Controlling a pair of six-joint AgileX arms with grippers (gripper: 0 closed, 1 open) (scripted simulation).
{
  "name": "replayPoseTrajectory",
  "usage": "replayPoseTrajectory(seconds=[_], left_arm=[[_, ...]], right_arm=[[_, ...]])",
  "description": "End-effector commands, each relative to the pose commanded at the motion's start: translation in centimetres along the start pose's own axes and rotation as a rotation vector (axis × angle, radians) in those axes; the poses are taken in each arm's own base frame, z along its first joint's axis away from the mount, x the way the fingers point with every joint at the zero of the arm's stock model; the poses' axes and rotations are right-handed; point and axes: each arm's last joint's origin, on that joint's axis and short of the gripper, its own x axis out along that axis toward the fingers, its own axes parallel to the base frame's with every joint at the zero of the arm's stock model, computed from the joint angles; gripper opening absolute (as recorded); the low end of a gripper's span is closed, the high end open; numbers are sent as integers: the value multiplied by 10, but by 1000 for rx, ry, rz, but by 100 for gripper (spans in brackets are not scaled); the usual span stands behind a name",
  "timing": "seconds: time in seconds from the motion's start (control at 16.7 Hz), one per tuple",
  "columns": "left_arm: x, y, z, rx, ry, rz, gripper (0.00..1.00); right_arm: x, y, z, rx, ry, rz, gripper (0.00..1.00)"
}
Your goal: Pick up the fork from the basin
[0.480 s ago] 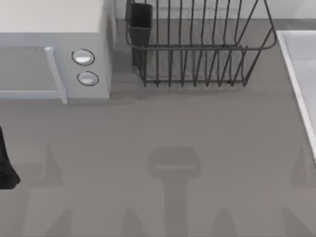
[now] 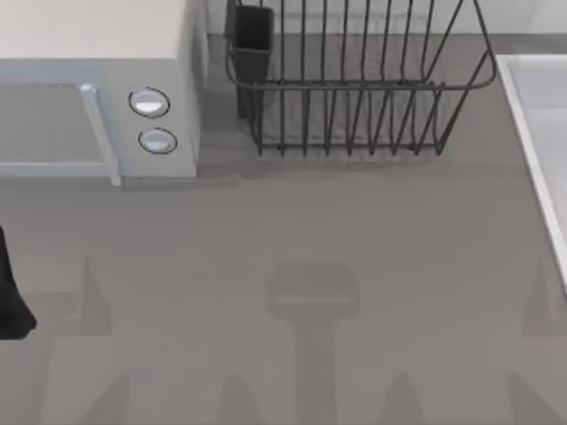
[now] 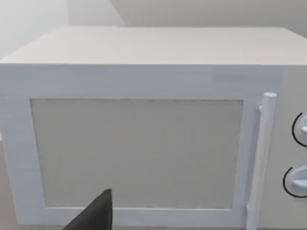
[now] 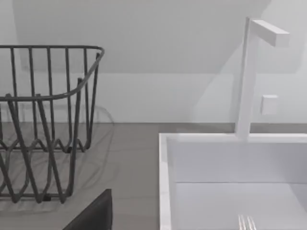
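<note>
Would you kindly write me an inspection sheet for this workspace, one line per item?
Surface: grey table, bare in the middle apart from shadows.
Job's things: basin at the table's right edge, with a white faucet behind it; tips of the fork inside the basin, in the right wrist view.
Clutter: white microwave at the back left, door shut; dark wire rack at the back centre, with a dark cup on its left end.
End effectors: a dark part of the left arm at the table's left edge; one dark finger faces the microwave, another dark finger lies between rack and basin.
Cables: nothing seen.
Surroundings: pale plain wall.
</note>
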Motion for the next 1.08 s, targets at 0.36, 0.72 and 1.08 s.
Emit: replayPoseTrajectory(seconds=[0.36,0.72,1.08], left_arm=[[0,0,0,0,0,0,100],[0,0,0,0,0,0,100],[0,0,0,0,0,0,100]], right_arm=[[0,0,0,0,0,0,100],[0,0,0,0,0,0,100],[0,0,5,-2,18,-3,100]])
